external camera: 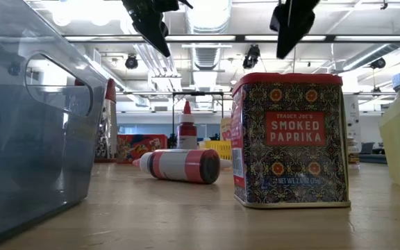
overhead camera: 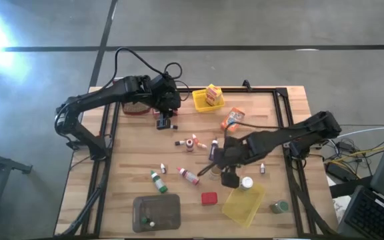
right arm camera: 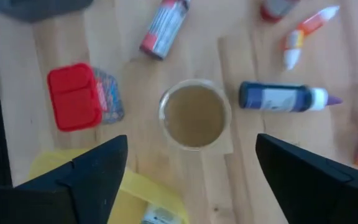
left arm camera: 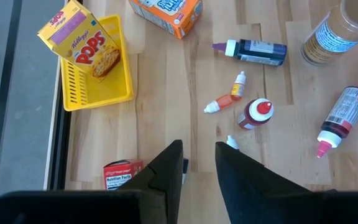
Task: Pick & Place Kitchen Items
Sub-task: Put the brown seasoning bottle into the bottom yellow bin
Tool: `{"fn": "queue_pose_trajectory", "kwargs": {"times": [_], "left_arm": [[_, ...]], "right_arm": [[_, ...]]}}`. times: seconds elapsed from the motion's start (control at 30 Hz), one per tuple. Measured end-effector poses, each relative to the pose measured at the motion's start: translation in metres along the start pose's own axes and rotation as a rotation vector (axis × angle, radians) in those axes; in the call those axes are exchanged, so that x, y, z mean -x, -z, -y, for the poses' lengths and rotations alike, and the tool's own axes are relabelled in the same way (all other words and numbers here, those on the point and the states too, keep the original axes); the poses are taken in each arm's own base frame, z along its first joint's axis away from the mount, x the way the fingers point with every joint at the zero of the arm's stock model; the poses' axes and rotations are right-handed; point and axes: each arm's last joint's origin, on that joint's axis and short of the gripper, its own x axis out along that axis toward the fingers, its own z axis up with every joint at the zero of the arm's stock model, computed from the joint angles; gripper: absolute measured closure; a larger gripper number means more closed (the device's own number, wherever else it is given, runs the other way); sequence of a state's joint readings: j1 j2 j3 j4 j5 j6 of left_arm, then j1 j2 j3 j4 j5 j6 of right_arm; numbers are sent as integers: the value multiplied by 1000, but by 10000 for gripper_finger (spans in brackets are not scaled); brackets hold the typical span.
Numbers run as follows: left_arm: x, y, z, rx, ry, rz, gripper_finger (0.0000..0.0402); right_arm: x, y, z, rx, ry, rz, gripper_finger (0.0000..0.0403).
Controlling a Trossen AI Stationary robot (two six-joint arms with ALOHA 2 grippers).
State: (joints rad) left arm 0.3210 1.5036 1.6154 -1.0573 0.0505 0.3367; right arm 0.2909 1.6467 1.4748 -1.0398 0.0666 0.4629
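Observation:
The kitchen items lie scattered on the wooden table (overhead camera: 132, 143). My right gripper (right arm camera: 191, 144) hangs open, its fingers wide apart, over a small round jar (right arm camera: 194, 115) that stands upright on the wood. A red tin (right arm camera: 73, 96) and a dark blue bottle (right arm camera: 284, 98) lie either side of the jar. My left gripper (left arm camera: 197, 149) hovers at the far left with a narrow gap between its fingers and nothing in it. Below it are a small red box (left arm camera: 122, 173) and tiny bottles (left arm camera: 232, 93).
A yellow basket (overhead camera: 202, 103) at the far edge holds a cereal box (left arm camera: 82, 37), with an orange box (overhead camera: 232, 119) beside it. Another yellow basket (overhead camera: 244, 205) and a grey bin (overhead camera: 157, 212) sit at the near edge. The paprika tin (external camera: 290, 139) stands upright near a lying bottle (external camera: 182, 165).

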Motion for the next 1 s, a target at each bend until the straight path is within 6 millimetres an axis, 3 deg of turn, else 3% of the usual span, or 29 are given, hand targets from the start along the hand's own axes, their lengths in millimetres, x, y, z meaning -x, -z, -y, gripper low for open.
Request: {"fn": "queue_pose_trajectory", "kwargs": {"times": [0.53, 1.0], "left_arm": [[0, 0, 0, 0, -1, 2, 303], [0, -1, 0, -1, -3, 8, 300]], "right_arm": [[-34, -27, -13, 93, 102, -164, 34], [-58, -37, -5, 110, 147, -249, 34]]}}
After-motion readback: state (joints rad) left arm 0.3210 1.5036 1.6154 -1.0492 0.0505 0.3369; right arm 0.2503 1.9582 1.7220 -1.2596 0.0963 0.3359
